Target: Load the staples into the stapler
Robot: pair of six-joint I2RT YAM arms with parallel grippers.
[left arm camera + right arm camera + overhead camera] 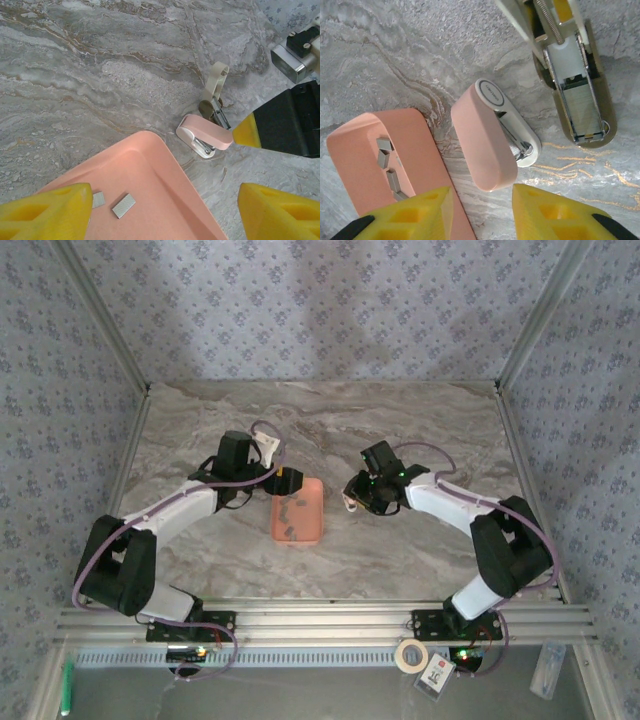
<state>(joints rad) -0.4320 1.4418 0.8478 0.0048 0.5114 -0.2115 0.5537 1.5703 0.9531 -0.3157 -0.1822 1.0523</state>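
Top external view: the salmon tray is sitting on the marble table between the two arms. The staples are lying inside it as small dark bars. The left gripper is hanging over the tray's far end. The right gripper is sitting just beside the tray's right edge.

Left wrist view: the left gripper is standing wide, nothing between its yellow fingers, above the tray's corner. Two staples are resting flat on the tray floor near the left finger. The pink stapler is lying on the table just past the tray corner. The open beige stapler is lying beyond it. One yellow finger of the other arm is meeting the pink stapler's end (actual contact unclear).

Right wrist view: the right gripper is showing a narrow gap between its fingers. The pink stapler's near end is sitting at the mouth of that gap, with no grip visible. The beige stapler is lying hinged open, its metal channel exposed. The staples are lined up along the tray, well apart from both staplers.
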